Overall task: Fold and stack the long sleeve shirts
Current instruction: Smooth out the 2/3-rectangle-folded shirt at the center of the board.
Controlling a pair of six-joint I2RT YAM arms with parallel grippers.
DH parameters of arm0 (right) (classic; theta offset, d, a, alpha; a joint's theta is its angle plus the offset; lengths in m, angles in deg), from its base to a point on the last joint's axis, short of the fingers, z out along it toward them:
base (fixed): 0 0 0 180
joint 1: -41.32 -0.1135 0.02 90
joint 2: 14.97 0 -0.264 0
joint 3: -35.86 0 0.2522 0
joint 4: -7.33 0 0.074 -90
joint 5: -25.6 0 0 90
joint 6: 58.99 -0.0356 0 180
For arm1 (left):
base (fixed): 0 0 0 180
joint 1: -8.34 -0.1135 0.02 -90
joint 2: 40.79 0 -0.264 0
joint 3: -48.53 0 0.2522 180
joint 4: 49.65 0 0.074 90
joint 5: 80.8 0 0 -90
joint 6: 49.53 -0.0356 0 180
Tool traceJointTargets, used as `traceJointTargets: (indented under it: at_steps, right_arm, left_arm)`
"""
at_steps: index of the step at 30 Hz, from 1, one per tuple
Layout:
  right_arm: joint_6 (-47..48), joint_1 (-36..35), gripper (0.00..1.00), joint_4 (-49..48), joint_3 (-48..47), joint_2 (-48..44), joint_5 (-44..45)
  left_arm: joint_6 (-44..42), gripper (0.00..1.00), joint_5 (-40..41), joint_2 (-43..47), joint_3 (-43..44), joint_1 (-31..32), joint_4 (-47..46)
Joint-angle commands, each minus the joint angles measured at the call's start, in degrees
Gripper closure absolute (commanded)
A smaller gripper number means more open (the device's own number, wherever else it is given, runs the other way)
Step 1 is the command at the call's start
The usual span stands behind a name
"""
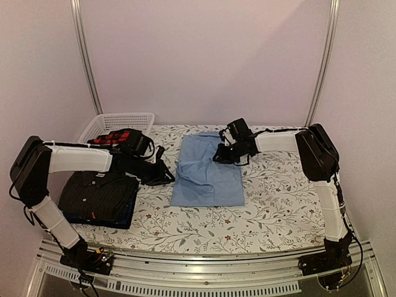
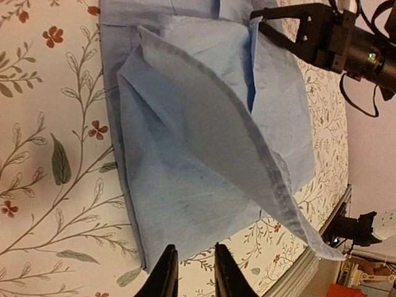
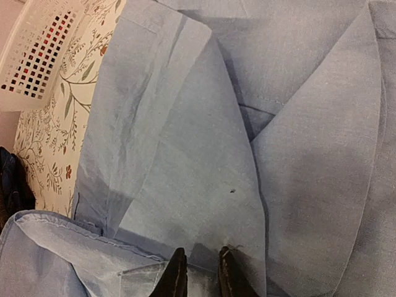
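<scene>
From above, the light blue shirt (image 1: 207, 176) lies partly folded in the middle of the table (image 1: 278, 204). The left gripper (image 1: 164, 174) is at its left edge and the right gripper (image 1: 226, 154) is over its far half, a little right of centre, one to a side, likely so the cloth folds evenly. The black shirt (image 1: 99, 193) sits folded on the navy shirt (image 1: 127, 218) at the near left, well apart, forming the stack. The basket (image 1: 102, 120) stands behind.

In the left wrist view, the left gripper's fingers (image 2: 166, 278) are close together at the shirt's left edge. Whether they pinch cloth cannot be told. A strip of cloth rises to the right gripper.

In the right wrist view, the right gripper's fingers (image 3: 176, 275) are almost closed. A raised hem runs to them, so it appears to grip the shirt.
</scene>
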Motion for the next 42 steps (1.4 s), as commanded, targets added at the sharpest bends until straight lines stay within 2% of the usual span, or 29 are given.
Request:
traceJointTargets:
  at_steps: [1, 5, 9, 14, 17, 22, 28, 34, 38, 42]
  right_arm:
    - [0.60, -0.17, 0.80, 2.08, -3.42, 0.60, -1.69]
    - [0.96, -0.17, 0.74, 3.03, -2.68, -3.47, -0.49]
    - [1.08, -0.39, 0.68, 3.40, 0.94, -9.97, 1.71]
    - [0.84, -0.88, 0.63, 3.30, 7.59, -18.58, 4.07]
    - [0.99, -1.84, 0.58, 3.33, 10.20, -21.48, 4.60]
    - [2.10, -4.44, 0.56, 3.40, 9.47, -21.31, 4.67]
    - [2.18, -5.44, 0.62, 2.35, 5.62, -14.83, 2.68]
    - [1.81, -5.45, 0.64, 1.47, 2.79, -8.46, 0.60]
    - [1.48, -5.42, 0.71, 1.17, 1.74, -4.36, 0.35]
    - [0.94, -4.27, 0.74, 1.13, 1.68, -1.70, 0.47]
  left_arm:
    - [0.58, 0.79, -2.45, -5.12, 3.11, 2.49, -2.11]
    - [-0.23, 0.79, -2.93, -12.22, 10.05, 2.56, -3.20]
    - [-1.56, 0.78, -1.95, -21.45, 21.89, 0.81, -1.79]
    - [-3.94, 0.77, -3.35, -33.37, 37.82, -0.99, 3.66]
    - [-4.63, 0.77, -3.94, -37.99, 42.98, -1.17, 6.49]
    - [-4.96, 0.77, -3.05, -35.60, 41.71, -1.69, 6.48]
    - [-7.41, 0.69, -0.27, -26.58, 35.75, -3.41, 3.44]
    - [-8.55, 0.67, -0.01, -21.23, 29.70, -3.60, 3.47]
    - [-7.82, 0.72, -1.90, -18.99, 22.50, -3.54, 0.34]
    - [-7.93, 0.78, -4.10, -22.39, 21.64, -3.68, -0.98]
